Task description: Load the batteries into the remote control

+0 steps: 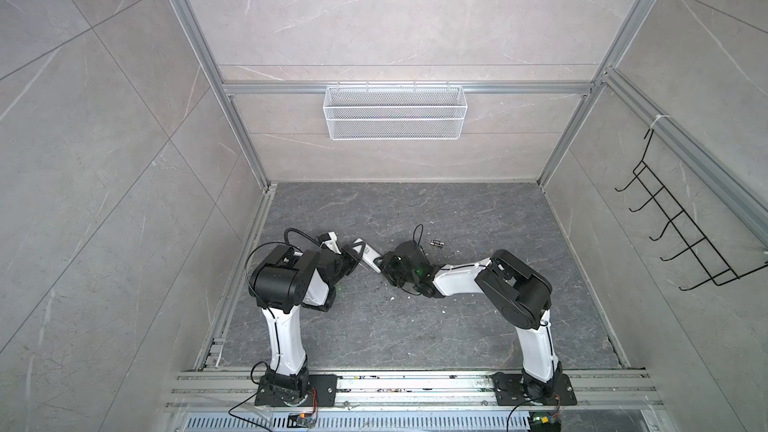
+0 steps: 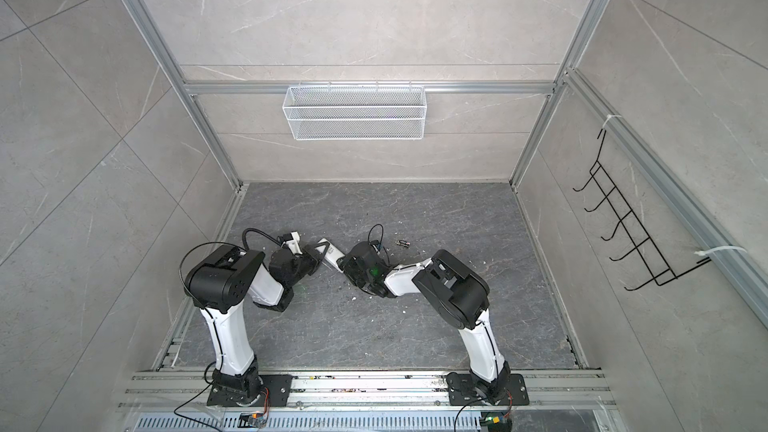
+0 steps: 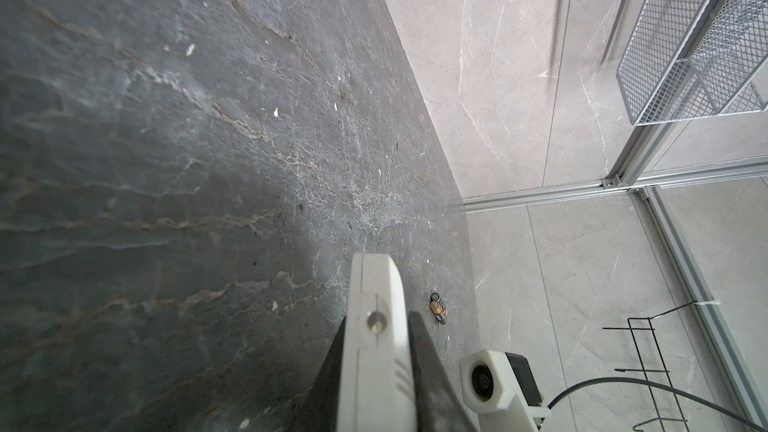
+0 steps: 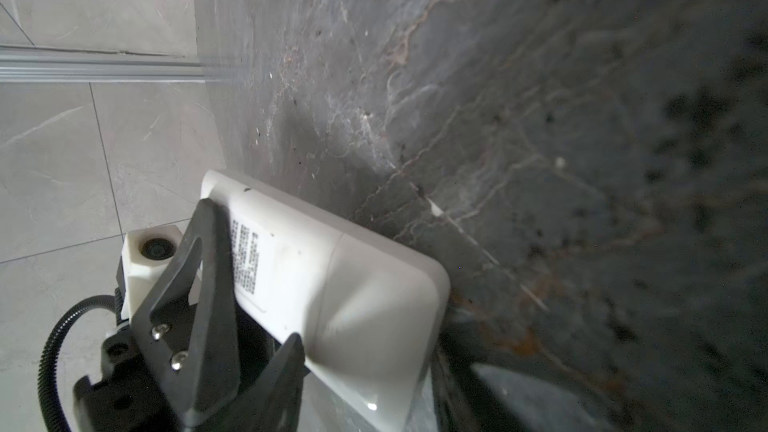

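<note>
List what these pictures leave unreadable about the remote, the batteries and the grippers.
1. remote control front: buttons and screen face away in the right wrist view; the left wrist view shows only an edge.
2. Back label: print too blurred to read, right wrist view.
3. right gripper: jaws hidden under its own wrist in both top views.
4. batteries: small and end-on in the left wrist view, specks in both top views; markings unreadable.

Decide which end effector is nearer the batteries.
Right. The right end effector is at the end of the remote control nearest the batteries; the left end effector grips the far end.
</note>
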You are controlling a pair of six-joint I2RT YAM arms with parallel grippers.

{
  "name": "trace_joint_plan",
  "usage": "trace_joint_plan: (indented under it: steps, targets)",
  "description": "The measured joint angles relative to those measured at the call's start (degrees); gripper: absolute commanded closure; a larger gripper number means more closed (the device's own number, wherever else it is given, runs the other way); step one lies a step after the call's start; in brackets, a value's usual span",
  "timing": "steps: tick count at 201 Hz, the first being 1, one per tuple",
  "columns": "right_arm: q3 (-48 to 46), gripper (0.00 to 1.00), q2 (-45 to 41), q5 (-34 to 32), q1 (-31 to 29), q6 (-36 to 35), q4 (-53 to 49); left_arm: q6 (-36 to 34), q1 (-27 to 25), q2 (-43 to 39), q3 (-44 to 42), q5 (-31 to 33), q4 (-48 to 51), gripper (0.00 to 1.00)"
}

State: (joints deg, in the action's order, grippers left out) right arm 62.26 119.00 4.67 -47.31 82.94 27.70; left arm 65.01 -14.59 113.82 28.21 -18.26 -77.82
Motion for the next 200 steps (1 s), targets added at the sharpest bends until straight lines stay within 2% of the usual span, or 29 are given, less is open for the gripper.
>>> trace_joint_plan:
  steps: [29, 91, 120, 140, 175, 200]
  targets:
    - [0.00, 0.62, 0.59, -1.11, -0.26, 1.40, 0.90, 0.20, 0.24, 0.00, 0.00, 0.13, 0.17, 1.00]
    - [-1.62, 0.72, 0.22, -4.11, -0.31, 1.33, 1.62, 0.37, 0.66, 0.00, -0.07, 0.24, 0.24, 1.00]
    - [-3.91, 0.72, -1.29, -5.79, -0.31, 0.61, 1.07, 0.44, 0.72, 0.00, -0.09, 0.20, 0.20, 1.00]
    - [-5.22, 0.67, -2.38, -5.99, -0.42, -0.22, 1.07, 0.63, 0.70, 0.00, -0.09, 0.17, 0.20, 1.00]
    - [-8.46, 0.45, -4.85, -5.49, -0.46, -1.92, 3.43, 2.84, 0.72, 0.00, -0.09, -0.39, 0.20, 1.00]
    - [-9.25, 0.36, -5.25, -4.15, -0.28, -2.99, 5.92, 5.88, 0.72, -0.02, 0.20, -1.77, 0.20, 1.00]
